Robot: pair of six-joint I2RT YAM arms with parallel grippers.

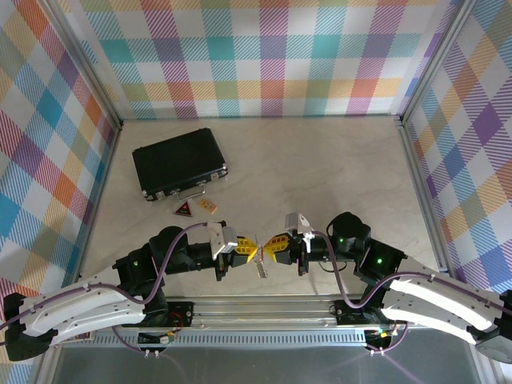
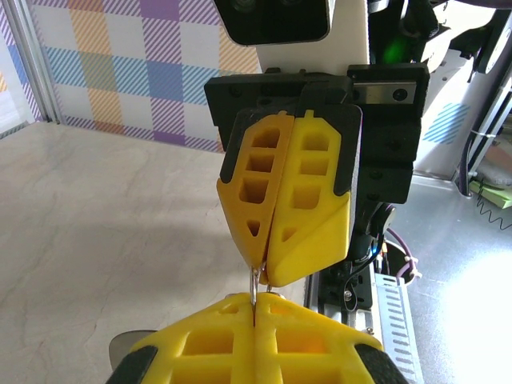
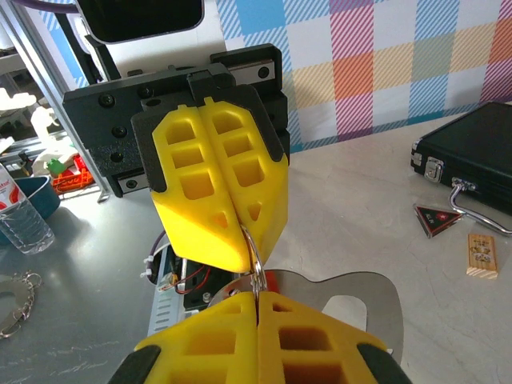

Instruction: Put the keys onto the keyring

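as seen from the top external view, the left gripper [image 1: 252,253] and right gripper [image 1: 274,246] meet tip to tip just ahead of the arm bases, well up over the near middle of the table [image 1: 320,176]; a small silvery thing [image 1: 261,268] hangs at the meeting point, too small to make out. a black case [image 1: 180,162] lies well apart at far left, with a dark triangular tag [image 1: 182,210] and a tan tag [image 1: 210,206] just beside its handle

left wrist: left gripper [image 2: 256,302] at the bottom edge, yellow fingers pressed together, pinching a thin wire loop, the keyring [image 2: 254,284]; right gripper [image 2: 264,276] points down from above, jaws closed tight too, tips on the same loop

right wrist: right gripper [image 3: 258,298] closed, nipping the keyring [image 3: 254,260] at its lower end, left gripper [image 3: 242,254] closed on the upper end. a bit of red, the key [image 3: 270,281], sits right at the loop, mostly hidden by the fingers; cannot tell if it is threaded on. a flat silver plate [image 3: 360,288] with a cutout shows just behind the fingers; black case [image 3: 472,152], triangular tag [image 3: 436,220] and tan tag [image 3: 482,256] on the table at right
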